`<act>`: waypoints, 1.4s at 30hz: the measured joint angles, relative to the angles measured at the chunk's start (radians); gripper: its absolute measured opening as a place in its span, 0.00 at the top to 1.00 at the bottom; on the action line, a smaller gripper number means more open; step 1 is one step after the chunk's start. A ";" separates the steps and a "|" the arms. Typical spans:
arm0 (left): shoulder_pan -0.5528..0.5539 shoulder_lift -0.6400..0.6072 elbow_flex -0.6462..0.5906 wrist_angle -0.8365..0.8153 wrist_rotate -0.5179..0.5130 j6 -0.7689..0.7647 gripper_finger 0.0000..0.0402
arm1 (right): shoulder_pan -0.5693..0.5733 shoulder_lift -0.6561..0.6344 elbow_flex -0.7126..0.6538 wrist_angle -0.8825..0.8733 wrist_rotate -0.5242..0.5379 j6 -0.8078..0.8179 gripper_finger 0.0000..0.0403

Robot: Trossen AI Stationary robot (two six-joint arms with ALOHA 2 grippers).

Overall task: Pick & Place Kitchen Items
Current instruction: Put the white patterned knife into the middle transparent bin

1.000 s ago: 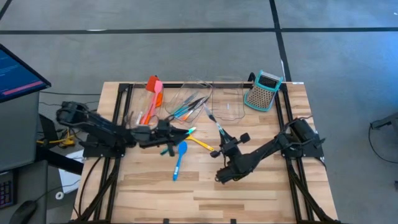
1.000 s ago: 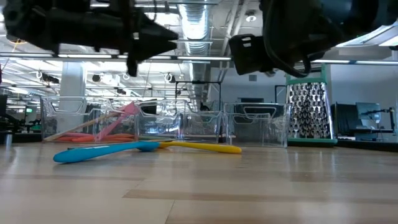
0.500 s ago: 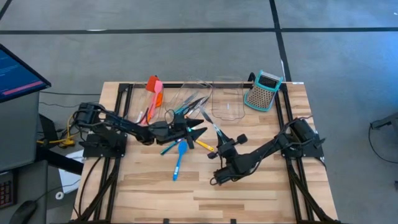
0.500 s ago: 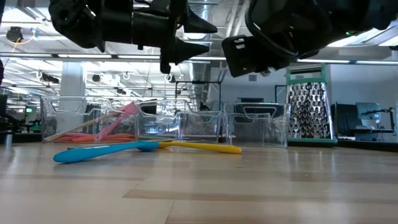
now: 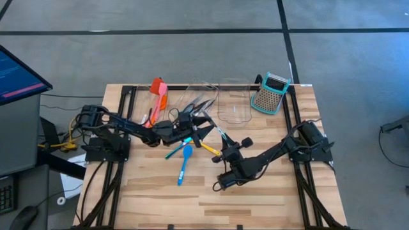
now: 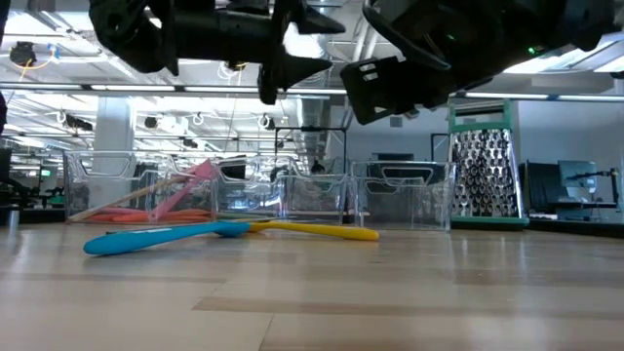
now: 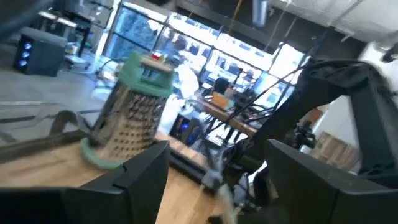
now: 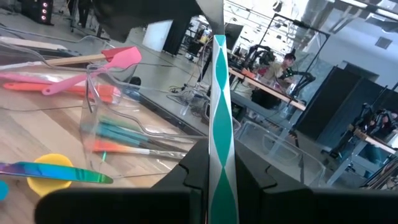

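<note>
Clear plastic bins line the far edge of the table. The left gripper hangs just short of the middle bin with its fingers spread wide and nothing between them. The right gripper is clamped on a slim teal-and-white utensil, whose free end slants ahead of its jaws toward the bins. A blue spoon and a yellow spoon lie on the wood just beneath and between the two grippers; several utensils already rest inside the bins. Likely hazards: the two arms stand close and could collide over the bins; the long held utensil may strike a bin wall on approach and twist out of the narrow grip
</note>
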 joint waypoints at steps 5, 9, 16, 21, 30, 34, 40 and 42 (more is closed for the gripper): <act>0.001 0.004 0.022 0.002 0.027 0.022 0.40 | 0.000 0.000 0.000 0.007 -0.001 0.000 0.92; 0.001 0.004 0.022 -0.001 0.027 0.024 0.43 | 0.002 0.000 0.000 0.009 -0.001 0.000 0.92; 0.001 0.004 0.022 -0.008 0.027 0.025 0.48 | 0.002 0.000 0.000 0.011 -0.001 0.000 0.92; 0.001 0.004 0.022 -0.013 0.027 0.025 0.50 | 0.002 0.000 0.000 0.015 -0.001 0.001 0.92; 0.006 0.034 0.031 -0.014 0.018 0.015 0.54 | 0.002 0.000 0.000 0.018 -0.001 0.001 0.92; 0.013 0.096 0.071 -0.013 0.017 0.002 0.54 | 0.002 0.000 0.000 0.018 -0.001 0.001 0.92; 0.013 0.107 0.078 -0.004 0.016 0.007 0.54 | 0.004 0.000 0.000 0.017 -0.001 0.001 0.92; 0.013 0.107 0.078 -0.004 0.016 0.006 0.54 | 0.004 0.000 0.000 0.017 -0.001 0.001 0.92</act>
